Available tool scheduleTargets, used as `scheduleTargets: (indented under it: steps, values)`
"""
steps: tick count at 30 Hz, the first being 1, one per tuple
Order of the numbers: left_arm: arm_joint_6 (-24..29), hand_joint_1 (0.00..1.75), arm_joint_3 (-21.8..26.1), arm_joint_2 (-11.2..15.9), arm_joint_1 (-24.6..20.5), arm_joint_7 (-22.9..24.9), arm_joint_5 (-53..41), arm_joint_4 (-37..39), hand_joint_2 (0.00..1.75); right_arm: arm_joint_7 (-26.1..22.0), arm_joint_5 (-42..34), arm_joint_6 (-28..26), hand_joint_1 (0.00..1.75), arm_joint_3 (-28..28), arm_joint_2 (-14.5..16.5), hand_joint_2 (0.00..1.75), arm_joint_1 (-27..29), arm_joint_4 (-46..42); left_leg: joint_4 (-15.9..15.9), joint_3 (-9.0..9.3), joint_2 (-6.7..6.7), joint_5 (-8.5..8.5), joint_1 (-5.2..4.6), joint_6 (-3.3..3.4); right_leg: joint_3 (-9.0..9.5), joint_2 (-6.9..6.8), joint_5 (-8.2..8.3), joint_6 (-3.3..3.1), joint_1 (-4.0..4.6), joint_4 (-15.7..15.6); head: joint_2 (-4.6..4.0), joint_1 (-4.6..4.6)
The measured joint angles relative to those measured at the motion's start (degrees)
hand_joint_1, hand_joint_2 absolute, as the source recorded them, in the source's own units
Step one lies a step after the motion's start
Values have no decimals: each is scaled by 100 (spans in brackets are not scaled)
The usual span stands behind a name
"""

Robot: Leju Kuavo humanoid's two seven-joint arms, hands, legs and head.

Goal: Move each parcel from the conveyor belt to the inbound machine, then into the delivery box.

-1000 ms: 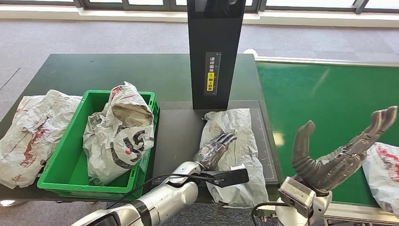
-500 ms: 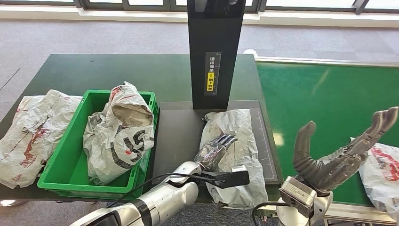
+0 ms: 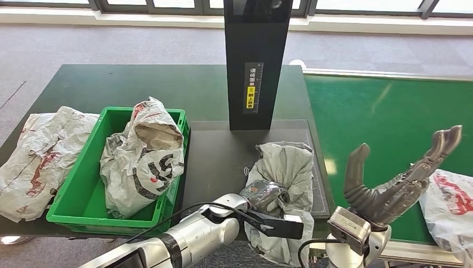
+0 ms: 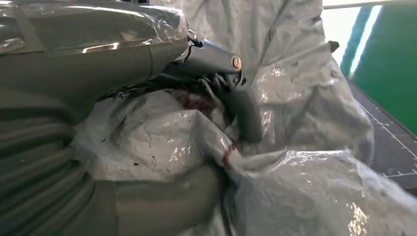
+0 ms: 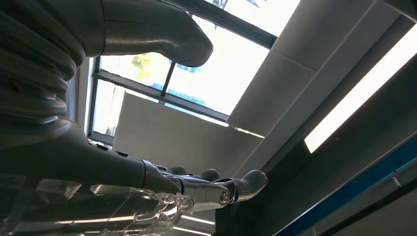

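A crumpled grey parcel (image 3: 287, 164) lies on the black platform of the inbound machine (image 3: 215, 153), bunched upward. My left hand (image 3: 265, 195) grips its near part; in the left wrist view the dark fingers (image 4: 244, 112) dig into the parcel's film (image 4: 305, 93). My right hand (image 3: 397, 184) is raised over the near edge of the green conveyor belt (image 3: 385, 111), open, palm up and holding nothing. In the right wrist view its fingers (image 5: 216, 189) show against the ceiling. Another white parcel with red print (image 3: 449, 204) lies on the belt to the right of that hand.
The black scanner tower (image 3: 256, 61) stands behind the platform. A green delivery box (image 3: 81, 184) to the left holds one printed parcel (image 3: 146, 159). Another parcel (image 3: 39, 153) lies on the table left of the box.
My left hand has gone from lying flat on the grey parcel to curling its fingers into it, and the parcel has bunched up. The belt parcel has come further in from the right.
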Motion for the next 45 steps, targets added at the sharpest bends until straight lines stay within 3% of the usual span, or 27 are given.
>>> scheduleTargets:
  steps: [8, 18, 20, 24, 27, 29, 31, 34, 37, 45]
  values:
    - [-270, 175, -214, 0, -78, 128, 0, -2, 175, -2, -91, -1, 0, -7, 0, 175, 1, 15, -1, 24, 2, 0, 1, 0, 20, 2, -1, -2, 2, 0, 1, -1]
    - [-121, 175, -375, 2, -105, 289, -31, 55, 175, -3, -152, -1, 0, -52, 0, 175, 40, -199, -2, 43, 6, -1, 1, 0, 35, 8, -1, -2, 2, -1, 1, 0]
    - [281, 175, -419, 2, -91, 410, -163, 57, 175, -3, -143, -1, 0, -54, 0, 175, 49, -249, -3, 44, 11, -1, 1, 0, 33, 11, -1, -2, 2, -1, 0, 1]
    - [2196, 175, -404, 8, 5, 763, -1041, 18, 175, -3, -121, -1, 0, -56, 0, 175, 124, -360, -2, 31, 24, 3, 1, -1, 14, 19, 5, -5, 1, 0, 0, -1]
    - [2982, 175, 282, 47, 257, 816, -3250, -651, 175, -3, -136, -1, 0, -58, -3, 175, 206, -410, -2, 20, 19, 8, -1, 1, 7, 13, 6, -5, -1, 0, -1, 0]
    - [3065, 175, 1169, 48, 629, 560, -4900, -1440, 175, -3, -151, -1, 0, -60, -5, 175, 220, -419, -2, 16, 28, 6, -1, 0, -2, 26, 7, -5, -2, 2, -1, 1]
    - [3083, 175, 2062, 23, 945, 272, -5586, -2166, 175, -3, -137, -1, 0, -71, -7, 175, 223, -420, -2, 14, 56, 0, -1, -4, -13, 52, 8, -7, -3, 3, -1, 1]
    - [3085, 175, 3104, 20, 1253, 34, -5616, -3089, 175, -3, -19, -1, 0, -126, -7, 175, 233, -420, -4, 15, 77, -6, 0, -5, -19, 66, 8, -8, -1, 2, 0, -2]
    - [3085, 175, 3760, 48, 1454, -133, -5602, -3753, 175, -3, 42, -1, 0, -146, -7, 175, 238, -420, -7, 13, 73, -4, 2, -7, -20, 58, 7, -8, 2, 3, -1, -1]
    - [3085, 175, 4575, 121, 1702, -266, -5551, -4679, 175, -4, 30, -1, 0, -166, -7, 175, 247, -439, -7, 11, 69, -2, 3, -9, -19, 56, 7, -9, 3, 4, 0, 0]
